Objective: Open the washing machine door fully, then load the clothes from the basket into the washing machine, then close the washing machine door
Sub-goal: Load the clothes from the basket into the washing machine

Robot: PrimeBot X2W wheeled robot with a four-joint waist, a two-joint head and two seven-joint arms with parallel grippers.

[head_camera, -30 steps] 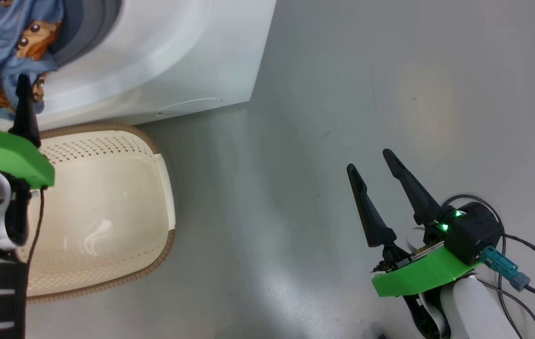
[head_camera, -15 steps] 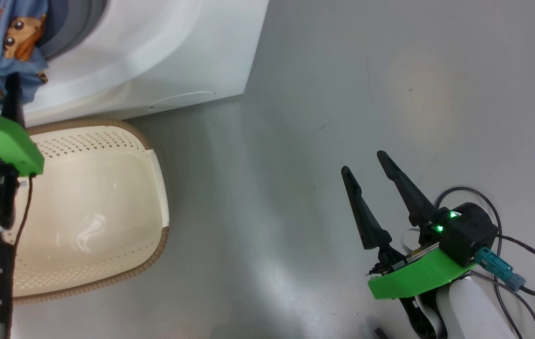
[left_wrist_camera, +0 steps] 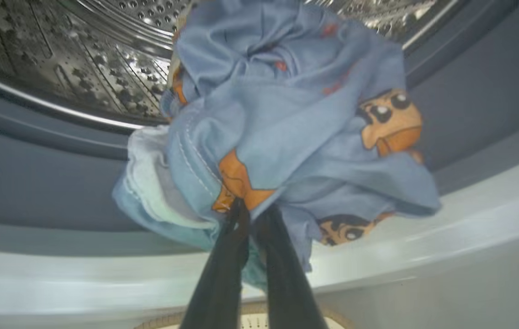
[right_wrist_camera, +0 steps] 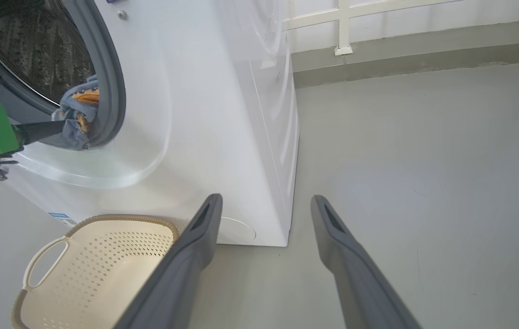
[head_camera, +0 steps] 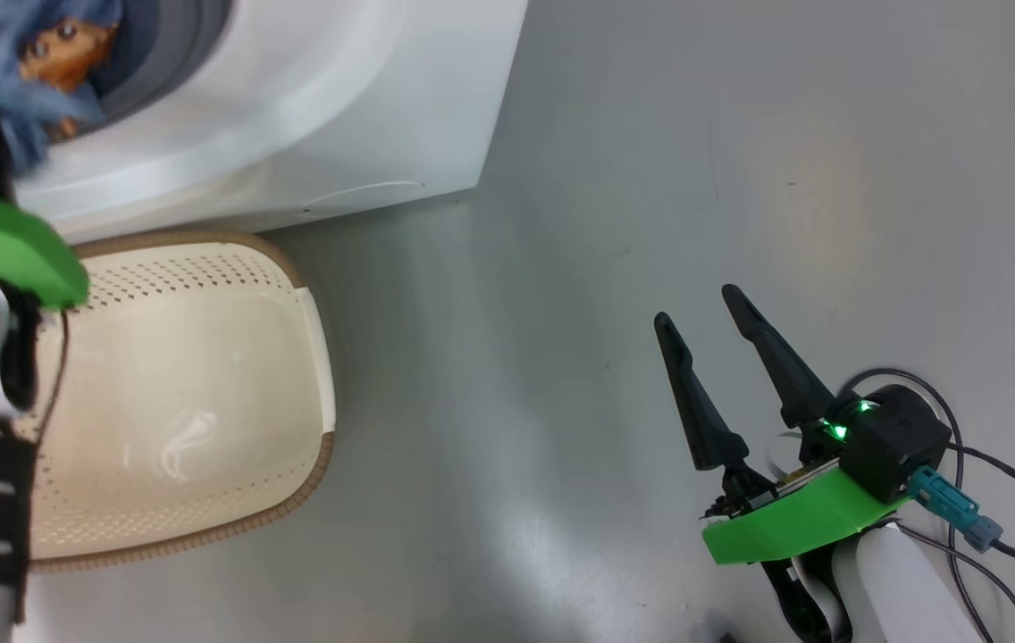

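The left gripper [left_wrist_camera: 251,209] holds its two dark fingers pressed together, pinching a fold of the clothes [left_wrist_camera: 287,114], a light blue bundle with orange printed figures, at the mouth of the washing machine [right_wrist_camera: 223,114]; the bundle hangs over the grey-blue gasket [left_wrist_camera: 35,183], with the steel drum [left_wrist_camera: 81,55] behind it. The basket [head_camera: 204,239] sits on the floor [head_camera: 650,179] just in front of the machine; the right gripper [head_camera: 697,305] hovers well apart over the floor, jaws spread wide, gripping nothing.
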